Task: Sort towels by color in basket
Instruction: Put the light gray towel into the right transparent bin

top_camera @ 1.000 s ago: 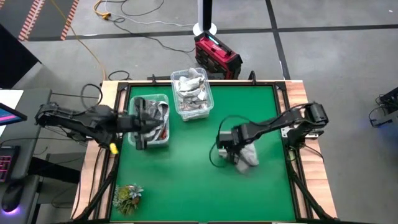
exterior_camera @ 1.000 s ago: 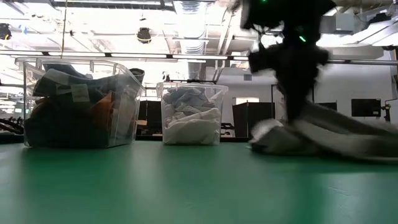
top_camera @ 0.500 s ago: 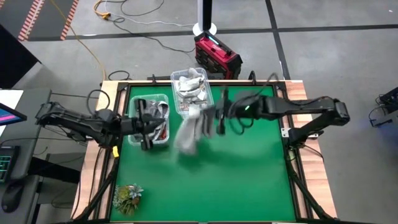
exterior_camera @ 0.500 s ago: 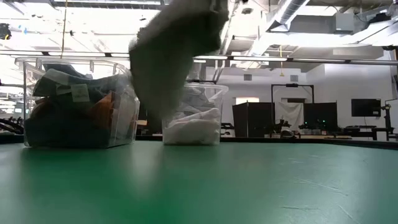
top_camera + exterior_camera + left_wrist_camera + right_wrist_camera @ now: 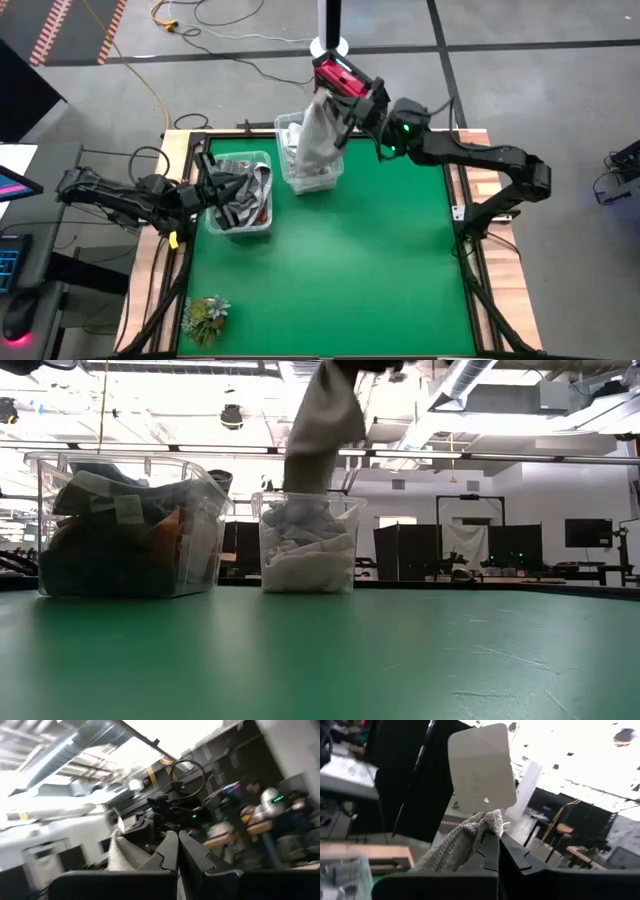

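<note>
Hanging: pale grey towel (image 5: 320, 135) pinched at its top edge by right hand (image 5: 347, 103), draped down over the far bin (image 5: 309, 152); lower end reaching into the bin mouth in the low view (image 5: 322, 435).
Right hand: clamped tight on the towel, raised above the far bin near the back edge of the desk (image 5: 360, 270); cloth and a white tag (image 5: 481, 767) bunched between the dark fingers (image 5: 490, 851) in its own wrist view.
Left hand: (image 5: 205, 190) closed with nothing visibly held, at the near-left bin (image 5: 240, 195), over its rim; fingers (image 5: 172, 852) pressed together in its wrist view.
Far bin: clear plastic, holding white and pale cloths (image 5: 307, 550), about two-thirds full.
Near-left bin: clear plastic, packed with dark grey, plaid and rust-orange cloths (image 5: 110, 530), heaped to the rim.
Desk surface: green mat, no loose towel seen on it in either the high or the low view.
Other items: small green plant (image 5: 205, 315) at the near-left corner, well apart from both bins.
Progress: judged close to finished; both bins loaded by shade, apparently the final towel in the air.
Left to do: likely lowering and letting go of the pale towel into the far bin.
</note>
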Tool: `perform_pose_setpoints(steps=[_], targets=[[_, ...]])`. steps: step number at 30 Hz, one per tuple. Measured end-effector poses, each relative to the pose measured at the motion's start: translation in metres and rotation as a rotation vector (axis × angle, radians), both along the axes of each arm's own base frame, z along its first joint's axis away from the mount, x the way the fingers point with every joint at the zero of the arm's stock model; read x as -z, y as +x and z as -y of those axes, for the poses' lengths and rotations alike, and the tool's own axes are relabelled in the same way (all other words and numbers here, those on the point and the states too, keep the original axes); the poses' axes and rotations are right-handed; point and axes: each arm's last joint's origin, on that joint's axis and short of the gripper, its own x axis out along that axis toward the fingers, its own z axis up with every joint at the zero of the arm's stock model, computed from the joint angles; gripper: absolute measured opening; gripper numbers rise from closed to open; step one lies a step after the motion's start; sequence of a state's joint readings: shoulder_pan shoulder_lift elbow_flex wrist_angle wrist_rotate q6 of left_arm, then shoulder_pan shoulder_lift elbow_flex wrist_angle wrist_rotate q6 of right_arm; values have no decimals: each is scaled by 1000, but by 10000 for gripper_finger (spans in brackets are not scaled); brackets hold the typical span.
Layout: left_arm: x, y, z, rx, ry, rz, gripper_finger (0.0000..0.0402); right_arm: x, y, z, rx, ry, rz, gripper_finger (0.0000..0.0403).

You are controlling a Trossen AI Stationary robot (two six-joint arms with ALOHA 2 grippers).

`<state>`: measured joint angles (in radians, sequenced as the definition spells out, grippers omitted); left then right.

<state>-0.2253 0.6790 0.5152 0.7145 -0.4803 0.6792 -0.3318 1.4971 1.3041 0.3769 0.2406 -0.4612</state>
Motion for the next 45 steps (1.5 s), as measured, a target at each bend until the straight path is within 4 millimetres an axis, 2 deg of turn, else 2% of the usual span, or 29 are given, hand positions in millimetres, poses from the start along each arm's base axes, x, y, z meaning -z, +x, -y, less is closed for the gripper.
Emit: perform_pose_setpoints(steps=[3,7,15,18,22,27,30,38,42,45], targets=[[1,-3,-2,-57,-1,-28,0,25,14,22,-41,63,-42,20],[3,-6,-5,-127,-35,-63,0,69,34,42,-100,208,-155,20],[2,-12,-9,-237,-104,-65,0,146,62,59,-97,272,-393,20],[3,-11,-9,-241,-98,-85,0,165,67,66,-158,291,-450,20],[5,-10,-9,-244,-92,-104,0,171,79,71,-287,314,-569,20],[6,-10,-9,-239,-106,-105,0,164,94,72,-358,344,-739,20],[7,-9,-9,-233,-115,-113,0,155,101,71,-358,350,-774,20],[9,-8,-8,-230,-117,-131,0,145,109,73,-220,202,-880,21],[9,-8,-8,-228,-120,-131,0,156,108,73,-244,242,-937,21],[9,-8,-8,-227,-123,-130,0,171,111,69,-383,345,-936,21]])
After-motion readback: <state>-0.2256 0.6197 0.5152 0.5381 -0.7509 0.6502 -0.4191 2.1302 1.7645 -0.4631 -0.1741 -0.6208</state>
